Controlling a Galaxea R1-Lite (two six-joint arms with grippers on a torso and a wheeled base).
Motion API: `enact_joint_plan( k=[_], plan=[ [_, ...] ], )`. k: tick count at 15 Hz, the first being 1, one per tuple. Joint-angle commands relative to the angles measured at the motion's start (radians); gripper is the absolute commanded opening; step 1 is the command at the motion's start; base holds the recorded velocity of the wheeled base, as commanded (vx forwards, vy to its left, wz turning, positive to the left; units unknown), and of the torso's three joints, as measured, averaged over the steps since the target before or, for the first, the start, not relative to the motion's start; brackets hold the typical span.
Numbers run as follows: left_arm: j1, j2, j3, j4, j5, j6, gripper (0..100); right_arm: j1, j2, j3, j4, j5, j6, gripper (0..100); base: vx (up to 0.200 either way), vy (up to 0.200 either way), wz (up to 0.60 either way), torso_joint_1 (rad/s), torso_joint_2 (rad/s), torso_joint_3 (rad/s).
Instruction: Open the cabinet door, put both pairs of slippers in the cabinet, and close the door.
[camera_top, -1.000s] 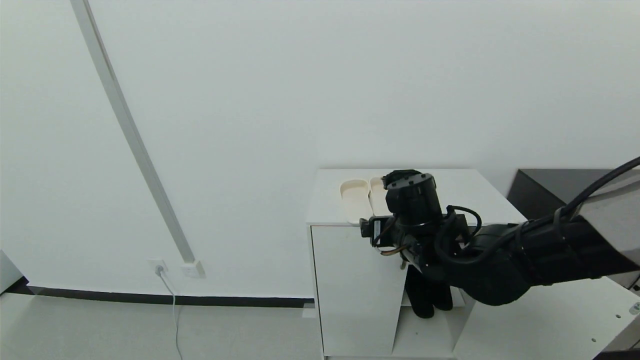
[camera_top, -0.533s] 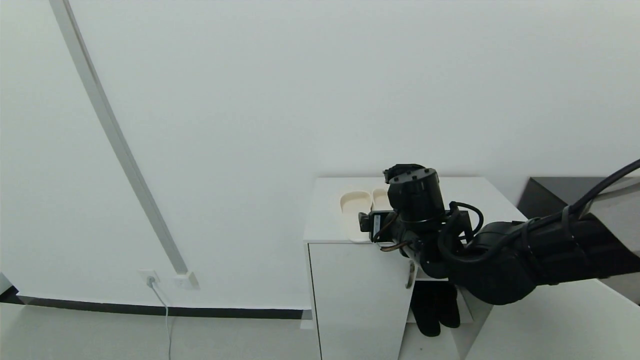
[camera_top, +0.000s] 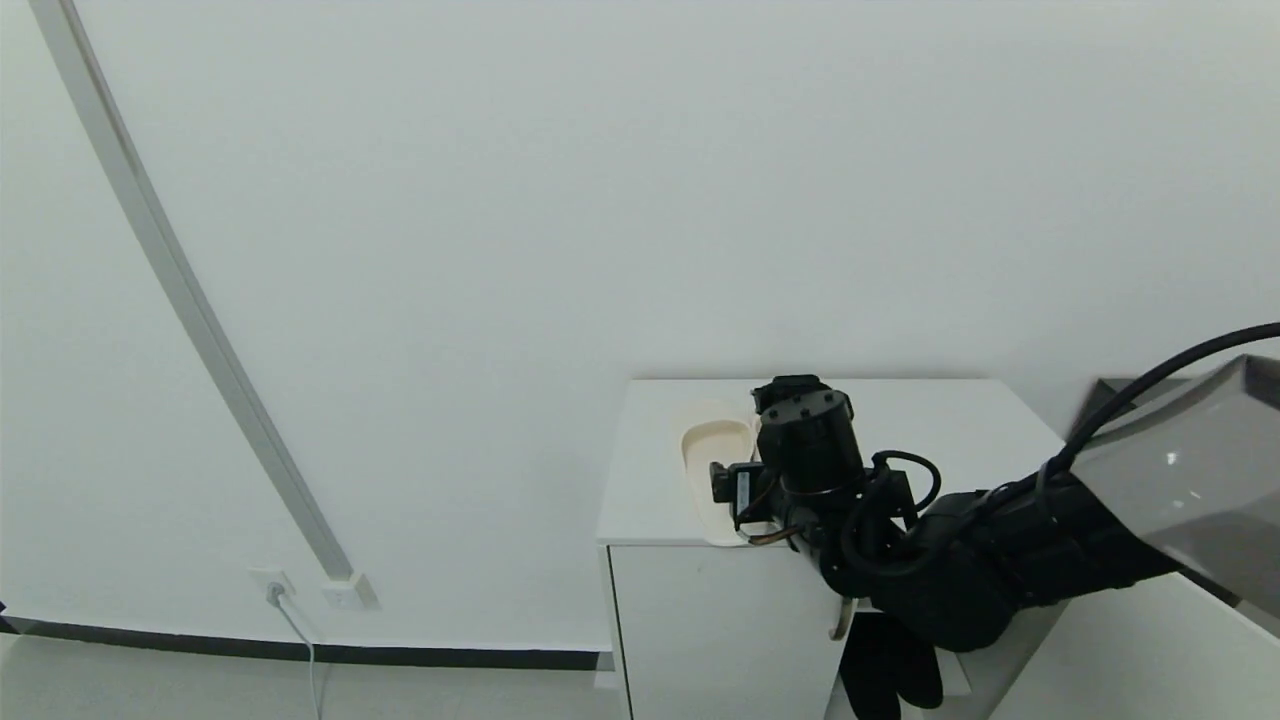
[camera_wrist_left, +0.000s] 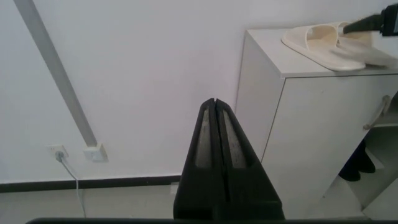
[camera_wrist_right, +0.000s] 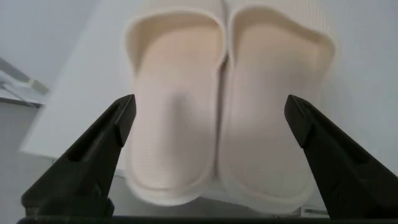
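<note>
A white cabinet (camera_top: 720, 620) is standing against a pale wall, its right-hand door (camera_top: 1150, 660) swinging open. A cream pair of slippers (camera_top: 715, 470) is lying side by side on the cabinet's top, near the front edge. The right gripper (camera_wrist_right: 211, 106) is hovering at this pair with its jaws spread wide, one finger sitting outside each outer edge of the slippers; whether they are touching is unclear. A black pair of slippers (camera_top: 890, 675) is sitting inside the opened compartment. The left gripper (camera_wrist_left: 215, 102) is hanging well apart from the cabinet, fingers pressed together, holding nothing.
</note>
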Motion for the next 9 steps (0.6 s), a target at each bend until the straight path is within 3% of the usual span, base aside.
enact_joint_plan(
  k=[1,9],
  plan=[
    [0.000,0.001,0.000,0.000,0.000,0.000,0,-0.004,0.064,-0.002,-0.015,0.003,-0.002,100,0.000,0.000,0.00,0.000,0.00,0.000],
    [0.000,0.001,0.000,0.000,0.001,-0.002,0,-0.101,0.237,-0.243,-0.036,0.029,-0.067,100,0.000,0.000,0.00,0.000,0.00,0.000]
  ],
)
